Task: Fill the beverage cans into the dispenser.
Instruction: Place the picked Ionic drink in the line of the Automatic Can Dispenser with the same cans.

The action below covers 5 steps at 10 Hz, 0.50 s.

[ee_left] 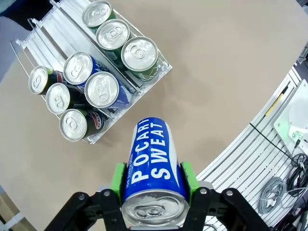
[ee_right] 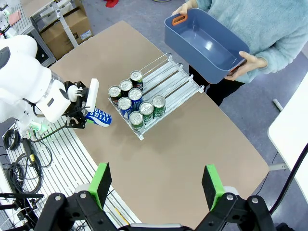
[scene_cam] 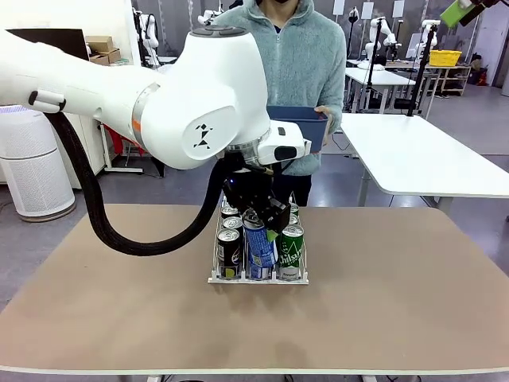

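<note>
Eight cans [ee_right: 134, 103] stand in the dispenser [ee_right: 169, 82]; a ninth rides clamped in the left gripper [ee_left: 153, 185].
The left wrist view reads its blue can [ee_left: 152, 168] "POCARI SWEAT"; the right wrist view adds the right gripper [ee_right: 157, 184] spread wide, holding nothing.

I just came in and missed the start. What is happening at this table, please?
The left gripper holds a blue can near the dispenser, which already has eight cans in its three lanes. The right gripper is open and holds nothing, high over the table. A person at the far side holds a blue tub.
</note>
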Each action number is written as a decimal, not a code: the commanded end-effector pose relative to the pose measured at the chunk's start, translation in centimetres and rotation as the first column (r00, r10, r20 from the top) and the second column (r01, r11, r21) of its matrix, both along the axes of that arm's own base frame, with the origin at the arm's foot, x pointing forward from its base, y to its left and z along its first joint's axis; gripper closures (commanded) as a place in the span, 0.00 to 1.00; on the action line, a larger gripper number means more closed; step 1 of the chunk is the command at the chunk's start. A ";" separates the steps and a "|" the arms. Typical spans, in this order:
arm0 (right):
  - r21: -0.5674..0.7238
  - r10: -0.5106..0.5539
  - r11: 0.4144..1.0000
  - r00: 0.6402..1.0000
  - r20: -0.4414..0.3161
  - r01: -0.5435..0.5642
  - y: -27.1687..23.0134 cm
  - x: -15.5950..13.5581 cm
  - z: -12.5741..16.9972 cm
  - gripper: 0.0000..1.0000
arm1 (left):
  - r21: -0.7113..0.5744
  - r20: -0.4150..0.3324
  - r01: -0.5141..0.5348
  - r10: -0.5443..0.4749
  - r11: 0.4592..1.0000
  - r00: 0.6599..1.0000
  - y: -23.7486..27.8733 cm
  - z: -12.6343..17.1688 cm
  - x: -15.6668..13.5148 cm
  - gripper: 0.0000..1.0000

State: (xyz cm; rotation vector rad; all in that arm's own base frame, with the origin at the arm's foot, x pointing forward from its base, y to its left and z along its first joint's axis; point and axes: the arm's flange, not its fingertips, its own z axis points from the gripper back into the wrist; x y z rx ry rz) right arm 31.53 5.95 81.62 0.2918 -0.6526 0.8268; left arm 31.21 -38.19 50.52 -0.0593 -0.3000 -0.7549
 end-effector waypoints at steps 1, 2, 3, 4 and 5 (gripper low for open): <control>0.002 0.011 1.000 1.000 -0.003 -0.011 0.0 -0.2 -0.3 0.00 | -0.009 0.021 -0.115 0.115 0.993 0.993 -1.0 -1.3 0.6 0.43; 0.002 0.011 1.000 1.000 -0.003 -0.011 0.0 -0.2 -0.3 0.00 | -0.024 0.029 -0.109 0.110 0.994 0.993 -1.2 -2.0 0.8 0.43; 0.002 0.011 1.000 1.000 -0.003 -0.011 0.0 -0.2 -0.3 0.00 | -0.040 0.019 -0.112 0.112 0.993 0.993 -1.2 -2.8 1.0 0.43; 0.002 0.011 1.000 1.000 -0.003 -0.011 0.0 -0.2 -0.3 0.00 | -0.037 -0.004 -0.125 0.125 0.991 0.992 -2.0 -3.7 1.1 0.43; 0.002 0.011 1.000 1.000 -0.003 -0.011 0.0 -0.2 -0.3 0.00 | -0.036 -0.008 -0.135 0.135 0.990 0.991 -2.3 -4.6 1.5 0.43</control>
